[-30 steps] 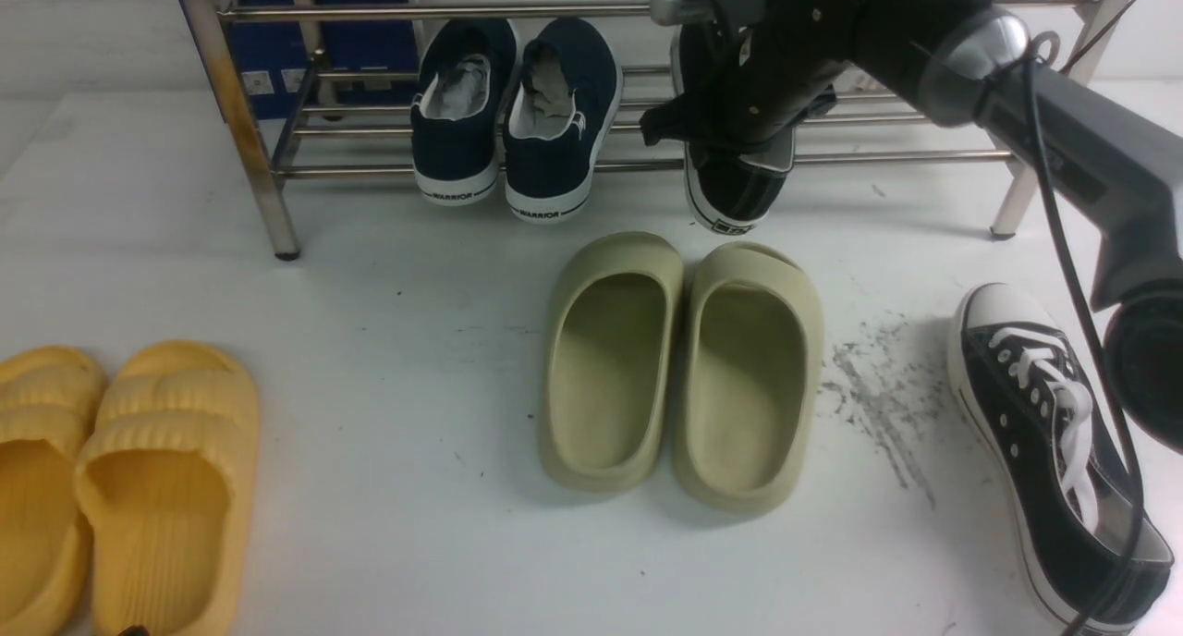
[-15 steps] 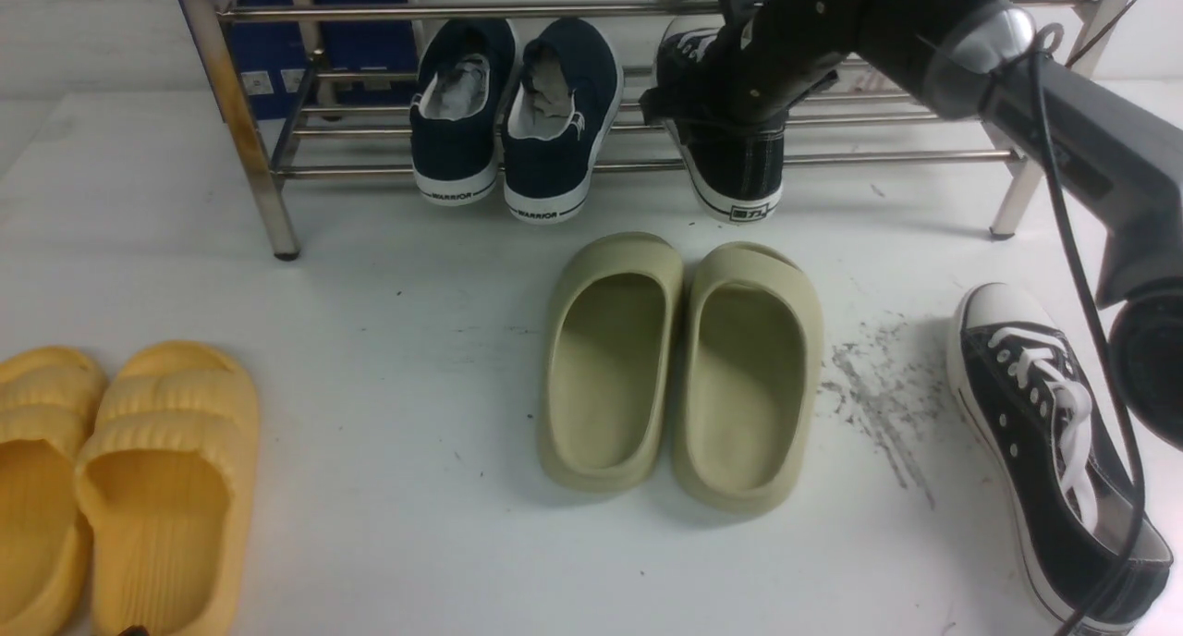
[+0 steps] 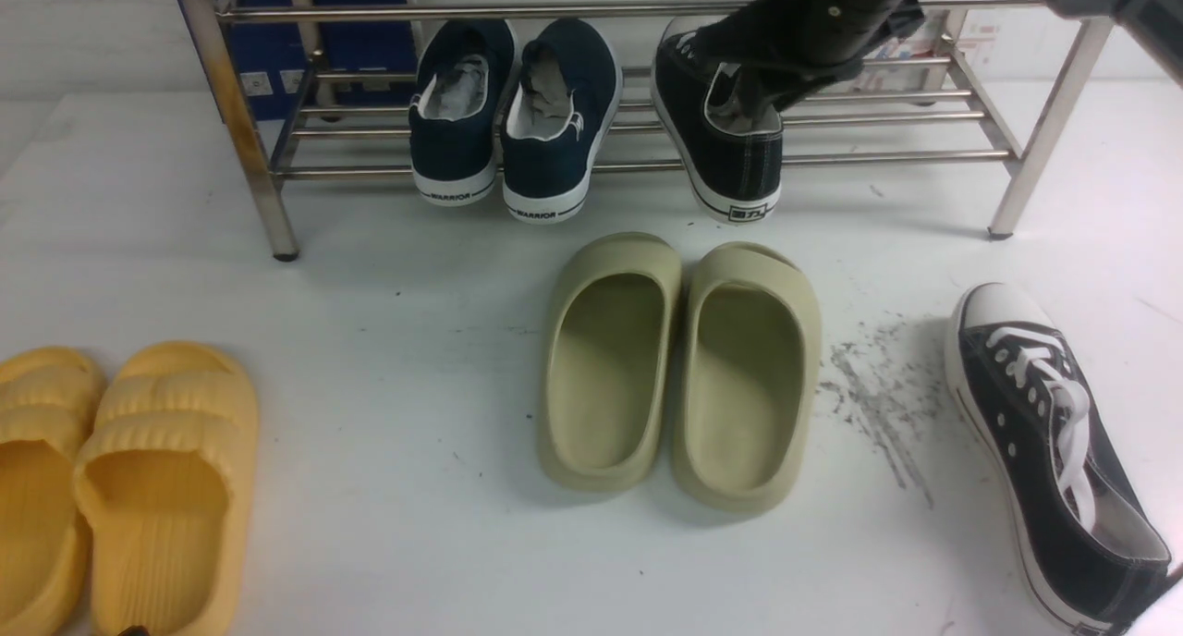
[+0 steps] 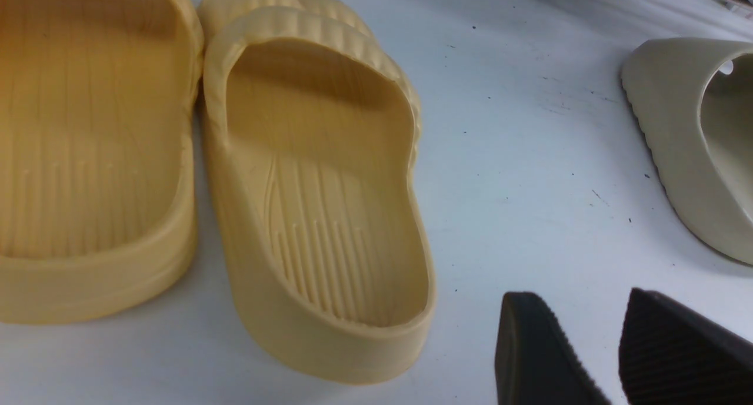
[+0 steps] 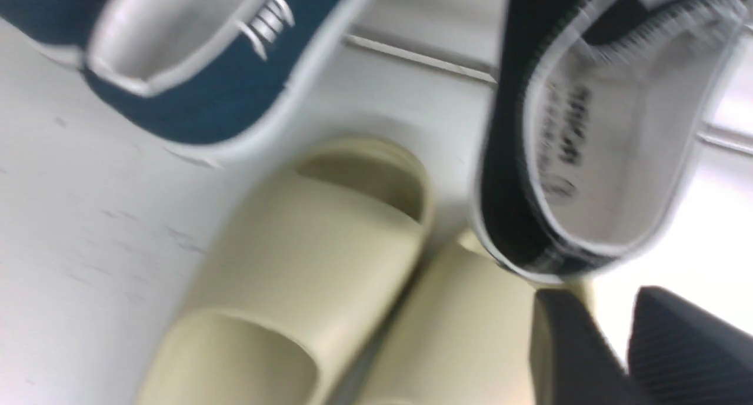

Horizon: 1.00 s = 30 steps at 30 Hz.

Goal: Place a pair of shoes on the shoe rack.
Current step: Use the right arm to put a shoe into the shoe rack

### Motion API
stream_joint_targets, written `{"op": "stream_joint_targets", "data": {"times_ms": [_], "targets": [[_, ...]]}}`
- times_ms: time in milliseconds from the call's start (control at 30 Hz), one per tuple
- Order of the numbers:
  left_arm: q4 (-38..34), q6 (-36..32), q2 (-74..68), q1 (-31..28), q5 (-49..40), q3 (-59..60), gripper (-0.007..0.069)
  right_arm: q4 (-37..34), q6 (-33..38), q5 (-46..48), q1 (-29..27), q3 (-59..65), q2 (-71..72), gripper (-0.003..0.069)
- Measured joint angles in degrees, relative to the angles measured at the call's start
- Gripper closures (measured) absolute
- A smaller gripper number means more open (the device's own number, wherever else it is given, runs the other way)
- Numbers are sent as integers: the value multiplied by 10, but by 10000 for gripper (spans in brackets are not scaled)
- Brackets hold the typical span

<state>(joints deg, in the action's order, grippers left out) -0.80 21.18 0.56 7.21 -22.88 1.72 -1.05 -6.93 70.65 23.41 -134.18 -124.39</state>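
Observation:
One black sneaker of the pair of shoes rests on the lower bars of the shoe rack, heel toward me. It lies to the right of the navy slip-ons. My right gripper hovers just above its heel opening, its jaws slightly apart and holding nothing. In the right wrist view the gripper is off the blurred sneaker. The other black sneaker lies on the table at the front right. My left gripper is open over bare table beside a yellow slipper.
Navy slip-ons sit on the rack's lower shelf at the middle. Olive foam slippers stand on the table in front of the rack. Yellow slippers lie at the front left. Scuff marks darken the table near the loose sneaker.
The sneaker hung from my right gripper in front of the rack; now it rests on the lower bars. The gripper has let go and the right arm has risen toward the top edge.

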Motion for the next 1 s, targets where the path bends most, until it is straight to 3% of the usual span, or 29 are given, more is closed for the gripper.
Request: {"op": "stream_joint_targets", "data": {"times_ms": [100, 133, 1000], "targets": [[0, 0, 0, 0, 0, 0, 386, 14, 0, 9, -4, 15, -2, 648], [0, 0, 0, 0, 0, 0, 386, 15, 0, 10, -5, 23, -7, 659], [0, 0, 0, 0, 0, 0, 386, -31, 0, -56, -5, 36, -71, 662]]}}
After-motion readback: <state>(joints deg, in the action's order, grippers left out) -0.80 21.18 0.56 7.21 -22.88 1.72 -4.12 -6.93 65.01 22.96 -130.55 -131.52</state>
